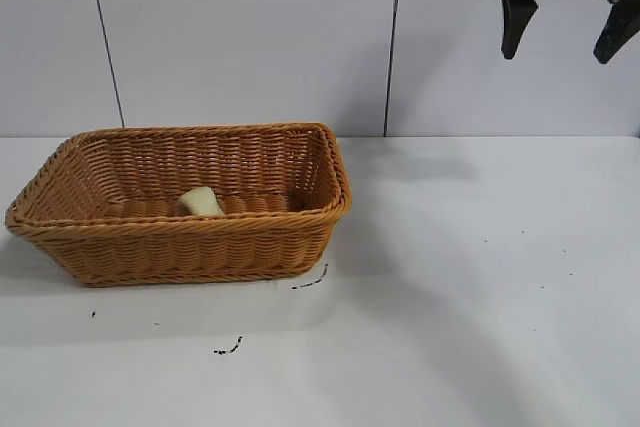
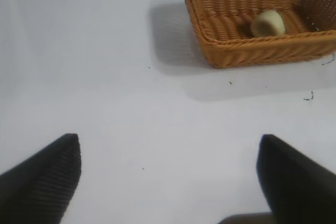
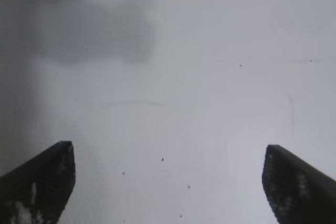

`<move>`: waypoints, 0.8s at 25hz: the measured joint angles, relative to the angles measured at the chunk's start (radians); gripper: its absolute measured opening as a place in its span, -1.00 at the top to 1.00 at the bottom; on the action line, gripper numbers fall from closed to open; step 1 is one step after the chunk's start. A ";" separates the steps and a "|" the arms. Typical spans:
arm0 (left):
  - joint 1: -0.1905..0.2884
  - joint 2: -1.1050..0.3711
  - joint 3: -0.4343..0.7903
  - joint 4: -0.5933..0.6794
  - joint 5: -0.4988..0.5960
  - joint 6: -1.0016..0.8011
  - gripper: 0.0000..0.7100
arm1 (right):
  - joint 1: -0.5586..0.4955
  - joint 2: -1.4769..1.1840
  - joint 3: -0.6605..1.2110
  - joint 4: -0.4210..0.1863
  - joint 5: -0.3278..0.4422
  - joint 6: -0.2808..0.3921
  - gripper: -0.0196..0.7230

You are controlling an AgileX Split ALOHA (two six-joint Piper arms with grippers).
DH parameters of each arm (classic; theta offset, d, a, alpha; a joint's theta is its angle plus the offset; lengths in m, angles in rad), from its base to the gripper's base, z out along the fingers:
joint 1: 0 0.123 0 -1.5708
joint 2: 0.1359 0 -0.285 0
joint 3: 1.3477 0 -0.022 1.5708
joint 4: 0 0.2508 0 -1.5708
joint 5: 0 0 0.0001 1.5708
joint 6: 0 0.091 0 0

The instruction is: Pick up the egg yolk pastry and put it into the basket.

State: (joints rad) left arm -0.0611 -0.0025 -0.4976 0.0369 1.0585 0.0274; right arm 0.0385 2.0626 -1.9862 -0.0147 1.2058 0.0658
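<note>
One egg yolk pastry (image 1: 200, 202) (round, pale) inside woven basket (image 1: 180, 247) | right gripper (image 1: 565, 32) raised, spread | left gripper (image 2: 168, 177) spread

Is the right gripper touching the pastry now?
Apart. In the exterior view the right gripper hangs open high at the upper right, while the pastry lies inside the basket, far to the left.

Pale egg yolk pastry (image 1: 200, 201) apparently tilted, inside wicker basket (image 1: 180, 237)
</note>
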 joint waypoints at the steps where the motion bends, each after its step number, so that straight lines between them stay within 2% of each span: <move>1: 0.000 0.000 0.000 0.000 0.000 0.000 -0.95 | 0.000 -0.046 0.058 0.000 0.000 0.000 -0.92; 8: 0.000 0.000 0.000 0.000 0.000 0.000 -0.95 | 0.000 -0.428 0.511 0.000 0.000 -0.001 -0.92; 15: 0.000 0.000 0.000 0.000 0.000 0.000 -0.95 | 0.000 -0.847 0.979 0.015 0.001 -0.039 -0.92; 20: 0.000 0.000 0.000 0.000 0.000 0.000 -0.95 | 0.000 -1.169 1.275 0.015 -0.096 -0.046 -0.92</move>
State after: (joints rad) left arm -0.0611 -0.0025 -0.4976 0.0369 1.0585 0.0274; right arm 0.0385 0.8934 -0.7113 0.0000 1.1096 0.0203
